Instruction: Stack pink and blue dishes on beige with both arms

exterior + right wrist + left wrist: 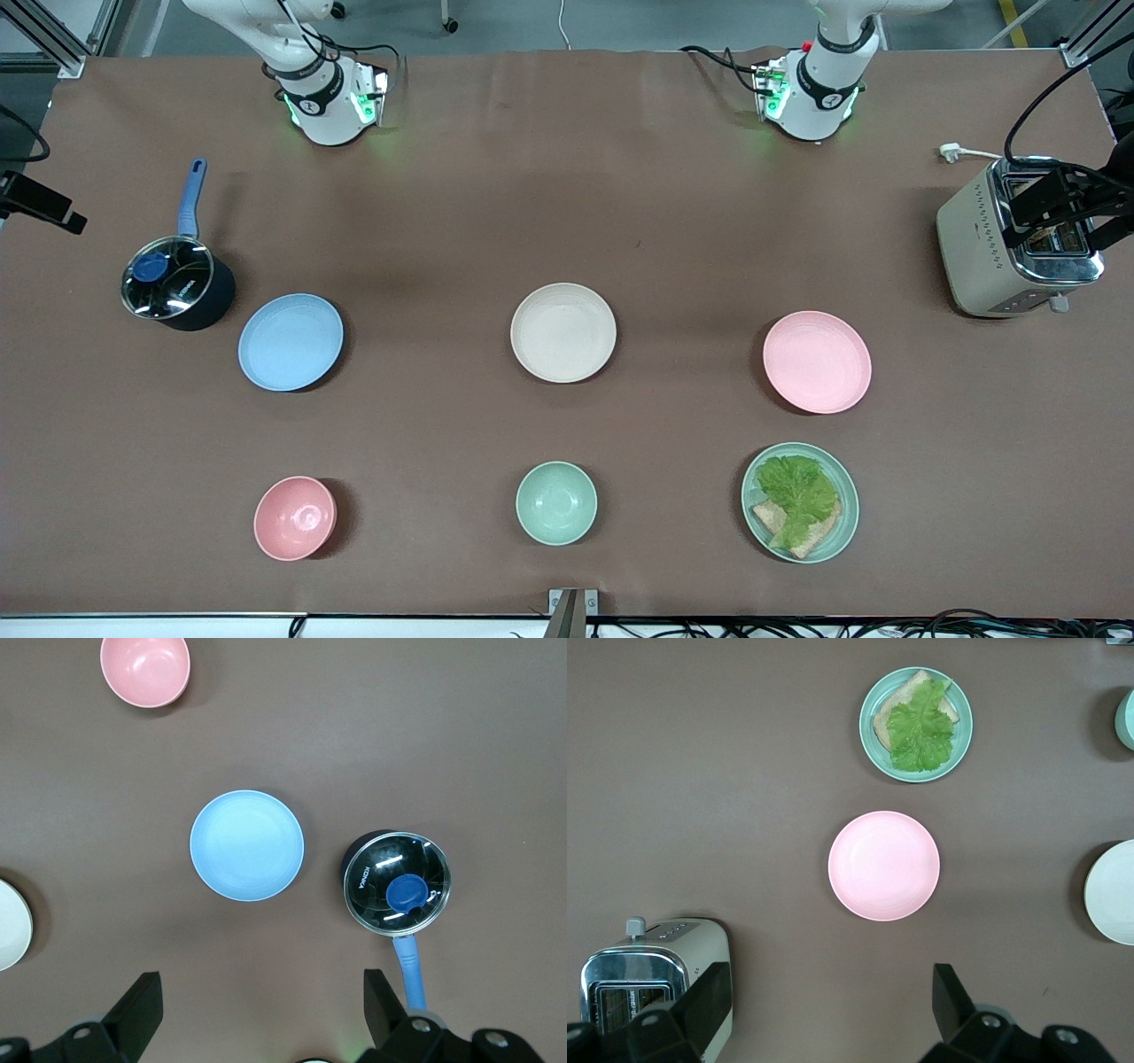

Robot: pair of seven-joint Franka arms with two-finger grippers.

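Both jaws, seen in wrist views, gape: left gripper [828, 1014] above pink plate [883, 865], right gripper [263, 1010] above blue plate [246, 845].

From the front camera I can see both grippers; both arms run off the top edge. In my left wrist view the beige plate [1112, 893] and toaster [656, 979] are cut by the frame edges. My right wrist view clips the beige plate too.
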